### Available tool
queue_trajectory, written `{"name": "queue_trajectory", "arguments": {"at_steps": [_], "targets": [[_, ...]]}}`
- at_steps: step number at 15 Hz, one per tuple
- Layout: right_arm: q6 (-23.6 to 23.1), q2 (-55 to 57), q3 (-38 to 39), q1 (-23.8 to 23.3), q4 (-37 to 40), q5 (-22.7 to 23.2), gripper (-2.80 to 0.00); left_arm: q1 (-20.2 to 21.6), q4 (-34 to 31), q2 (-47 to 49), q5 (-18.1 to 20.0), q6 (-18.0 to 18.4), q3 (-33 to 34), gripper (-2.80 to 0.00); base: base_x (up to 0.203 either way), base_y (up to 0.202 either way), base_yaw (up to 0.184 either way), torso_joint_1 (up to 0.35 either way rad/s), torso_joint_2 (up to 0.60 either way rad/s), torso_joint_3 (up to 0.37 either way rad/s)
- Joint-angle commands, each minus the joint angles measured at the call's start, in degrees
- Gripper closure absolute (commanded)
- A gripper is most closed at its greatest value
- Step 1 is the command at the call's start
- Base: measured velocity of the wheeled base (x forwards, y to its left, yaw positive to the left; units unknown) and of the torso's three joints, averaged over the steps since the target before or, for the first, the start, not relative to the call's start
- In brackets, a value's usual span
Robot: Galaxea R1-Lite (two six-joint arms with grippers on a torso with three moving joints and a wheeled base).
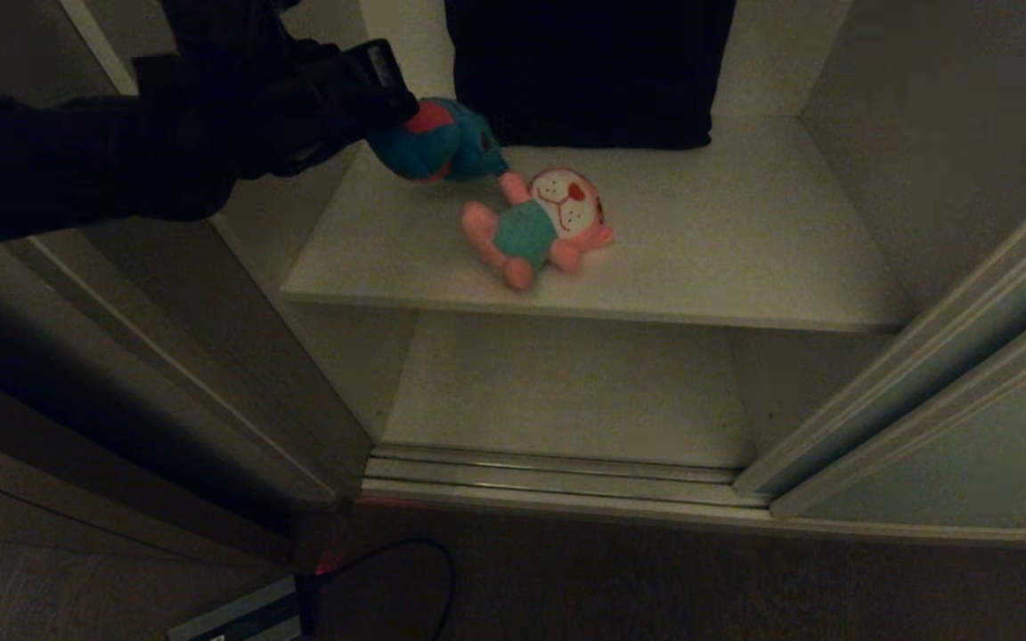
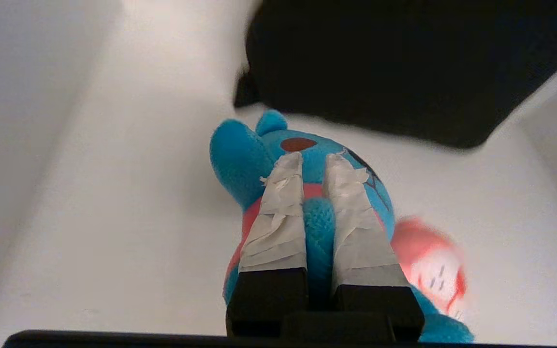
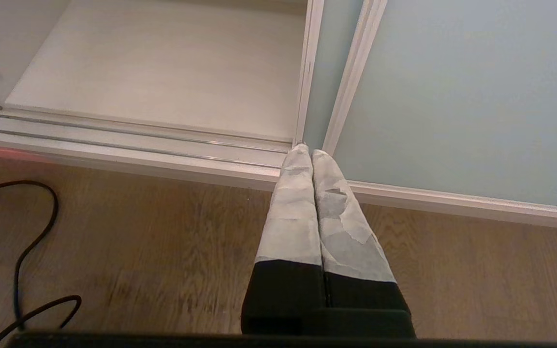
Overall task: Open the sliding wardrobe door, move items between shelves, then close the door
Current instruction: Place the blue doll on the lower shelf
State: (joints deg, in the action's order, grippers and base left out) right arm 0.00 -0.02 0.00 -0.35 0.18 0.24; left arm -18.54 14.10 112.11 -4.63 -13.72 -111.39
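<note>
Item one: the small teal-blue plush toy with a red belly [image 2: 278,164], pinched between the taped fingers of our left gripper [image 2: 315,159], jaws nearly closed on its soft body. It hangs just above the left part of the upper white flat shelf board [image 1: 745,258], near the black cushion [image 1: 584,71].

Item two: the pink plush toy in a teal outfit [image 1: 535,227], lying flat on that shelf, just beside the held toy.

The lower white shelf board [image 1: 566,392] lies below and nearer us.

Our right gripper [image 3: 311,153], fingers pressed together and holding nothing, is parked over the wooden floor by the matte grey-green sliding wardrobe door [image 3: 452,87].
</note>
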Motion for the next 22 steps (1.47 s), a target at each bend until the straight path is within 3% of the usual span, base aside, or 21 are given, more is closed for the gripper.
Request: {"name": "queue_trajectory", "arguments": {"at_steps": [1, 4, 7, 9, 13, 16, 18, 20, 22], "targets": [[0.0, 0.0, 0.2, 0.0, 0.0, 0.0, 0.0, -0.1, 0.5, -3.9, -0.8, 3.1, 0.0, 0.0, 0.0, 0.0, 0.0, 0.0, 0.0, 0.0], [0.0, 0.0, 0.2, 0.0, 0.0, 0.0, 0.0, -0.1, 3.4, -2.9, -0.5, 11.4, 0.0, 0.0, 0.0, 0.0, 0.0, 0.0, 0.0, 0.0], [0.0, 0.0, 0.2, 0.0, 0.0, 0.0, 0.0, -0.8, 3.7, -4.5, -0.6, 12.4, 0.0, 0.0, 0.0, 0.0, 0.0, 0.0, 0.0, 0.0], [0.0, 0.0, 0.2, 0.0, 0.0, 0.0, 0.0, -1.1, -3.0, -8.4, -0.8, 11.5, 0.1, 0.0, 0.0, 0.0, 0.0, 0.0, 0.0, 0.0], [0.0, 0.0, 0.2, 0.0, 0.0, 0.0, 0.0, -1.9, -23.1, -20.0, -0.1, 9.2, 1.9, 0.0, 0.0, 0.0, 0.0, 0.0, 0.0, 0.0], [0.0, 0.0, 0.2, 0.0, 0.0, 0.0, 0.0, -2.2, -30.4, -32.4, 0.4, 9.5, 10.7, 0.0, 0.0, 0.0, 0.0, 0.0, 0.0, 0.0], [0.0, 0.0, 0.2, 0.0, 0.0, 0.0, 0.0, -1.7, -35.1, -42.9, 2.4, 11.9, 19.9, 0.0, 0.0, 0.0, 0.0, 0.0, 0.0, 0.0], [0.0, 0.0, 0.2, 0.0, 0.0, 0.0, 0.0, 1.2, -38.3, -53.1, 4.2, 14.7, 30.7, 0.0, 0.0, 0.0, 0.0, 0.0, 0.0, 0.0], [0.0, 0.0, 0.2, 0.0, 0.0, 0.0, 0.0, 6.7, -40.2, -62.2, 8.7, 16.2, 39.7, 0.0, 0.0, 0.0, 0.0, 0.0, 0.0, 0.0]]}}
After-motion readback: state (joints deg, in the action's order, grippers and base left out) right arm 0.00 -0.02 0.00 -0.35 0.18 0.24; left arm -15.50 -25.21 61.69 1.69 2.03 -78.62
